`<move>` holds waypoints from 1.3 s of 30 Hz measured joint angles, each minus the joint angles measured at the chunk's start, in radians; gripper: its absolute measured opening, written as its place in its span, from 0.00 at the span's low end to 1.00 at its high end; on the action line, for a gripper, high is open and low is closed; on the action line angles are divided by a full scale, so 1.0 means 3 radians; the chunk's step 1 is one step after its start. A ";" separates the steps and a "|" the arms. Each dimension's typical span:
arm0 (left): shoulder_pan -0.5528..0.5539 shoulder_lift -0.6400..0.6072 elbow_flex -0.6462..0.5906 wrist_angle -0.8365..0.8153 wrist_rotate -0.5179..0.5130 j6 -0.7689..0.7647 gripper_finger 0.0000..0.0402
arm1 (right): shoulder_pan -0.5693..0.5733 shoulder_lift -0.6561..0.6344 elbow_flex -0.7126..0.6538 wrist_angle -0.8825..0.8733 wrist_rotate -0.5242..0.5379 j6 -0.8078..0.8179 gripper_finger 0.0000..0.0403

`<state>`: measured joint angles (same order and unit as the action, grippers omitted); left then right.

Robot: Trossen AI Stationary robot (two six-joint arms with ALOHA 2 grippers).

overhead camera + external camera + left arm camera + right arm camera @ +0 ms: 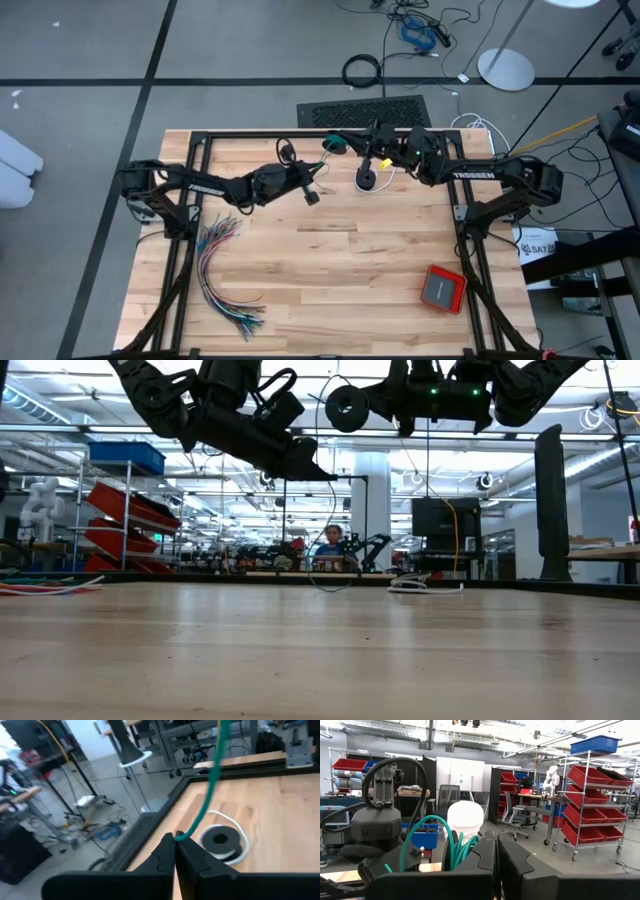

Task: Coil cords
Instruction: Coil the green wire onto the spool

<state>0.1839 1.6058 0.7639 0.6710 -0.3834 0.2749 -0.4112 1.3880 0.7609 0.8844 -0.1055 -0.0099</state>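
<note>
1. A grey floor (80, 60) crossed by dark lines surrounds the wooden table (330, 270).
2. Loose cables (420, 30) and a round white stand base (505, 68) lie beyond the far edge.
3. Shelves of red bins (592, 782) line the workshop.
4. Strip lights (100, 432) hang overhead.

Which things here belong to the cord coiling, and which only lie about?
Job: teal-green cord, pinched by the left gripper, its coil held in the right gripper; black spool with white cord.
Lying about: many-coloured wires; orange box.
</note>
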 joint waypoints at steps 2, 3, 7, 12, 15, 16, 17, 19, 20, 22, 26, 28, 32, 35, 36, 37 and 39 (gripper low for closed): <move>0.0005 0.0003 -0.0001 0.0089 -0.0090 0.0087 0.02 | 0.0019 0.0000 0.0000 -0.0019 0.0000 -0.0010 0.00; 0.0016 0.0003 -0.0001 0.0145 -0.0137 0.0138 0.02 | 0.0026 0.0000 0.0000 -0.0027 0.0000 -0.0014 0.00; 0.0188 0.0003 -0.0001 0.0212 -0.0149 0.0139 0.01 | 0.0041 0.0000 0.0000 -0.0029 -0.0015 -0.0020 0.00; 0.0511 0.0003 -0.0002 0.0129 0.0025 -0.0108 0.00 | 0.0069 0.0000 0.0000 -0.0030 -0.0098 -0.0039 0.00; 0.0692 0.0003 -0.0002 0.0130 0.0268 -0.0287 0.00 | 0.0071 0.0000 0.0000 -0.0026 -0.0153 -0.0032 0.00; 0.0747 0.0003 -0.0002 0.0120 0.0361 -0.0364 0.00 | 0.0069 0.0000 0.0000 -0.0016 -0.0204 -0.0022 0.00; 0.0793 0.0006 -0.0002 0.0110 0.0442 -0.0432 0.00 | 0.0069 0.0000 0.0000 0.0004 -0.0236 -0.0015 0.00; 0.0862 0.0024 -0.0003 0.0108 0.0577 -0.0536 0.00 | 0.0070 0.0000 0.0000 0.0085 -0.0273 0.0024 0.00; 0.0881 0.0028 -0.0003 0.0098 0.0641 -0.0556 0.00 | 0.0072 0.0000 0.0001 0.0126 -0.0282 0.0055 0.00; 0.0889 0.0050 0.0013 0.0104 0.0714 -0.0613 0.00 | 0.0076 0.0014 0.0001 0.0196 -0.0282 0.0110 0.00; 0.0841 0.0159 0.0137 0.0091 0.0762 -0.0630 0.00 | 0.0129 0.0175 0.0001 0.0496 -0.0277 0.0210 0.00; 0.0812 0.0232 0.0212 0.0088 0.0772 -0.0630 0.00 | 0.0143 0.0301 0.0001 0.0685 -0.0263 0.0279 0.00; 0.0750 0.0367 0.0327 0.0061 0.0798 -0.0630 0.00 | 0.0174 0.0521 0.0001 0.0958 0.0021 0.0348 0.00; 0.0712 0.0424 0.0347 0.0060 0.0804 -0.0632 0.00 | 0.0195 0.0614 0.0001 0.1198 0.0227 0.0318 0.00; 0.0709 0.0431 0.0351 0.0058 0.0805 -0.0637 0.00 | 0.0196 0.0634 0.0001 0.1272 0.0276 0.0302 0.00; 0.0700 0.0432 0.0351 0.0047 0.0805 -0.0638 0.00 | 0.0198 0.0660 0.0004 0.1359 0.0328 0.0267 0.00; 0.0678 0.0432 0.0351 0.0072 0.0797 -0.0640 0.00 | 0.0197 0.0705 0.0039 0.1417 0.0409 0.0254 0.00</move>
<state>0.3873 1.7355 0.8692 0.6927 -0.1444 0.0830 -0.3521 1.5995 0.7726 1.3094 0.0173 0.0662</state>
